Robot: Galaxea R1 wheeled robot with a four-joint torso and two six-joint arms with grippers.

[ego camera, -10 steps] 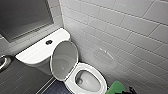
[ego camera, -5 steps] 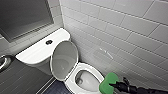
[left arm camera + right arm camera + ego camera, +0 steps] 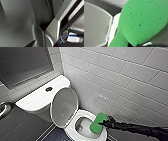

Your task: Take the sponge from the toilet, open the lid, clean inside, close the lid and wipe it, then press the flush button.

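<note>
One bright green, rounded soft sponge (image 3: 98, 122) is gripped at its narrow middle by the right pincer (image 3: 107, 122), whose black arm reaches in along the white-tiled wall (image 3: 120, 79). The sponge hangs tilted over the wall-side rim of the white glossy ceramic toilet (image 3: 37, 100), with its lower end dipping towards the oval bowl. I cannot tell whether it touches the ceramic. Held by the middle, most of the pad is free for wiping, which seems to be the reason for this grip. The pale oval lid (image 3: 63, 107) stands raised against the tank, leaving the bowl open. The small round dark flush button (image 3: 49, 89) sits on the tank top, well apart from the arm. This looks like the inside-cleaning step.
</note>
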